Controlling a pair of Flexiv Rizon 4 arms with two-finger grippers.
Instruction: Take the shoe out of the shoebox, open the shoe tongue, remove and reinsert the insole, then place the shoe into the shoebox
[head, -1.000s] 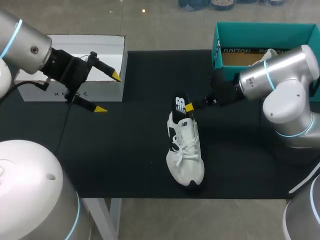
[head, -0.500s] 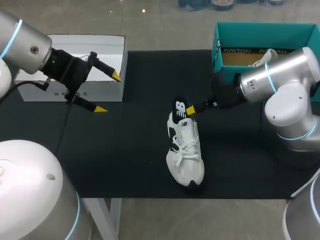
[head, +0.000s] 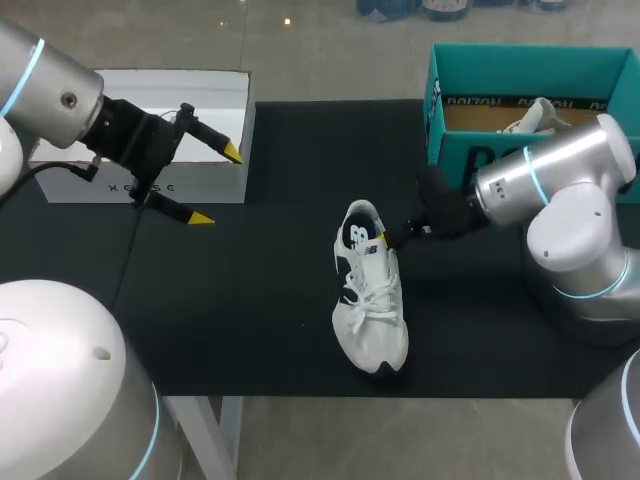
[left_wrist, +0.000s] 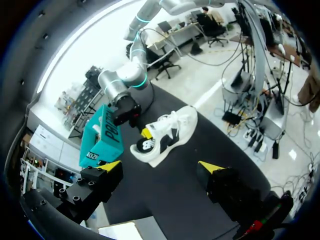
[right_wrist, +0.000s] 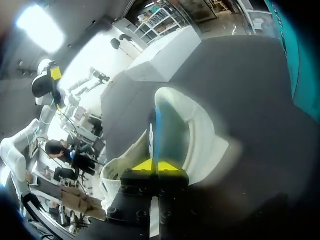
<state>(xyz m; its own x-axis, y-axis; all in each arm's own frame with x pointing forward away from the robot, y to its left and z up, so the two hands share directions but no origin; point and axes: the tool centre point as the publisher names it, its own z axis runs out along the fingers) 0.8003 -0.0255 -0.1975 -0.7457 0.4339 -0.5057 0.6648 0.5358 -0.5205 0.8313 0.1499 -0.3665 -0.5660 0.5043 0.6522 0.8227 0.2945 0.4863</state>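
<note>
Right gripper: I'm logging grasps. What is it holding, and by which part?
The right gripper is shut on the insole, pinching its edge over the shoe's heel.

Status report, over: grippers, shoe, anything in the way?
Left gripper open, beside white box. Right gripper shut on insole at heel opening. Shoe upright on table, outside teal shoebox. No obstruction seen.

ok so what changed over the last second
The right gripper, shut on the insole, came down and pushed it from standing above the heel into the shoe. The shoe, the open left gripper and the shoebox stayed put.
</note>
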